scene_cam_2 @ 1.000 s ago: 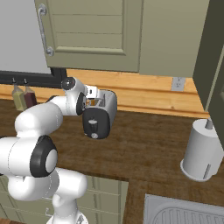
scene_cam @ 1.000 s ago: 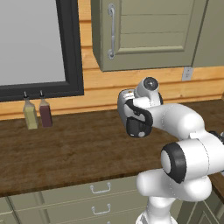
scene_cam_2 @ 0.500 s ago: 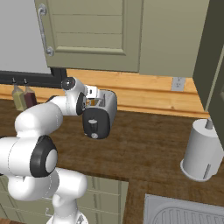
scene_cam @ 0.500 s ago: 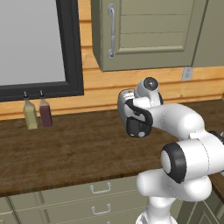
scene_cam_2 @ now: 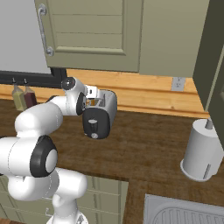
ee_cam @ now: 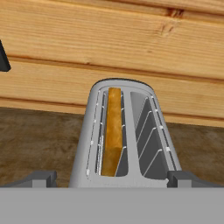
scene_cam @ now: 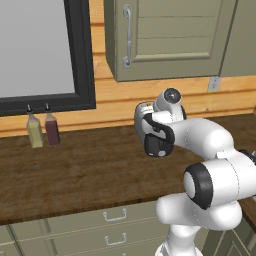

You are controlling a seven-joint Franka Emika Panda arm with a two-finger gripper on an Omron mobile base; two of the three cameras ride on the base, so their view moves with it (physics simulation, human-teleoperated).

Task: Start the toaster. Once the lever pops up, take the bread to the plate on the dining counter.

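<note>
Silver-grey toaster [ee_cam: 127,131] upright on wood counter, golden bread [ee_cam: 113,131] in left slot

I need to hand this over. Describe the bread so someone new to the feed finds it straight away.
Start at the dark wood counter under the green wall cabinets and find the silver toaster with the black end panel, just ahead of the arm. In the hand view, the bread stands on edge in the toaster's left slot. It is the golden-brown slice; the slot beside it holds bare wire guides.
</note>
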